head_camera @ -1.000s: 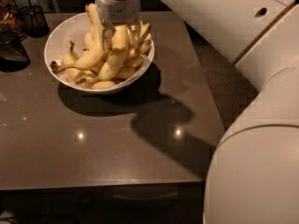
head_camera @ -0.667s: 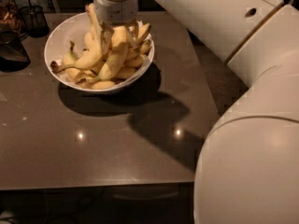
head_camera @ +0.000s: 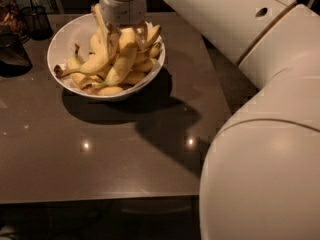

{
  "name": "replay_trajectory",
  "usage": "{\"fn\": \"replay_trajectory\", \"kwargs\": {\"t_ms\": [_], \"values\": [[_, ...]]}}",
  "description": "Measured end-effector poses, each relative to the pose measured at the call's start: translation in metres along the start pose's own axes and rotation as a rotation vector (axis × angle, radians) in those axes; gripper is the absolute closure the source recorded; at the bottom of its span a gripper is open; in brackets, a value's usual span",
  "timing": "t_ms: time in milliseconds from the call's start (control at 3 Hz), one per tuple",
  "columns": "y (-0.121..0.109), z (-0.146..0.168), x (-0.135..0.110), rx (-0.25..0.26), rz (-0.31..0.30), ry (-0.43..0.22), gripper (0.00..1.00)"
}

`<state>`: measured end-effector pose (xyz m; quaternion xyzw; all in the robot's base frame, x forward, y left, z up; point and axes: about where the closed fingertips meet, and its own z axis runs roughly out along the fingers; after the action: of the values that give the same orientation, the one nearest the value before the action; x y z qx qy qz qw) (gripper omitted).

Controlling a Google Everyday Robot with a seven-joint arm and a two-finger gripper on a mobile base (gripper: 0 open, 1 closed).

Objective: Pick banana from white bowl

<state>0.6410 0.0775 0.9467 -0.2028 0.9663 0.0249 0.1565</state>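
The white bowl is set toward the far left of the dark surface. Broad open room is left between it and the near edge, while the right side is crowded by the robot's arm. One bowl is counted, with a heap of several bananas too overlapped for an exact number. The long banana is found leaning in the middle of the heap, directly under the gripper, and whether it is grasped cannot be told.
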Motion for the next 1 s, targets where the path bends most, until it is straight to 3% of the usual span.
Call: {"fn": "replay_trajectory", "kwargs": {"t_ms": [1000], "values": [[-0.0036, 0.0078, 0.0048, -0.007, 0.022, 0.035, 0.42]]}}
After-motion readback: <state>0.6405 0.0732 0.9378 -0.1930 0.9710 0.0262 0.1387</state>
